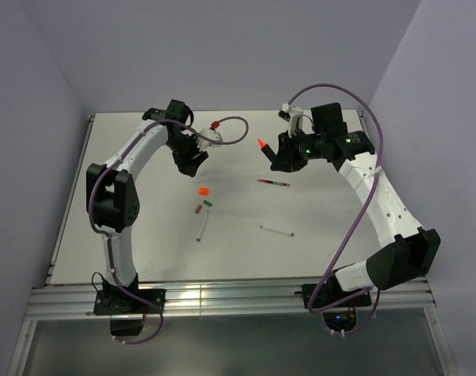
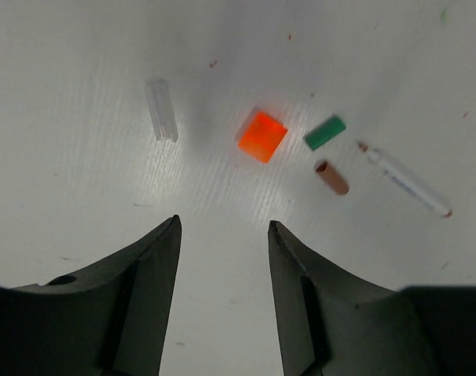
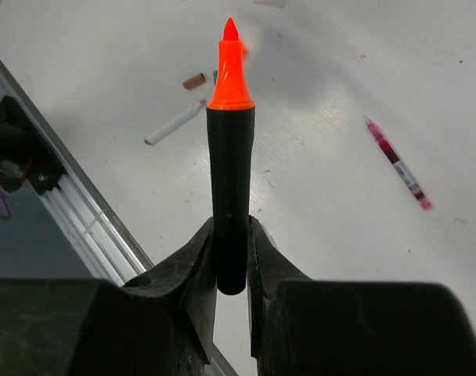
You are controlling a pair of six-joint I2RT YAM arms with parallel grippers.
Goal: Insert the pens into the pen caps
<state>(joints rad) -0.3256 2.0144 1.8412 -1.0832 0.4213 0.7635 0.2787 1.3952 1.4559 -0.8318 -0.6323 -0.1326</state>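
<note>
White tabletop (image 1: 238, 251) bears the orange cap (image 2: 262, 135), left gripper (image 2: 223, 223) spread and empty near it, right gripper (image 3: 231, 229) clamped on the black marker (image 3: 230, 180).

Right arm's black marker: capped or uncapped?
Uncapped: the black marker's orange tip is bare, and the orange cap lies loose on the table.

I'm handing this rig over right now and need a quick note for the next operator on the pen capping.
Left gripper open, near the orange cap, green cap and brown-red cap.
Right gripper shut on the black marker, orange tip bare.
Red pen, white pen by the caps and second white pen lie loose.
No pen capped yet; all remain.
</note>
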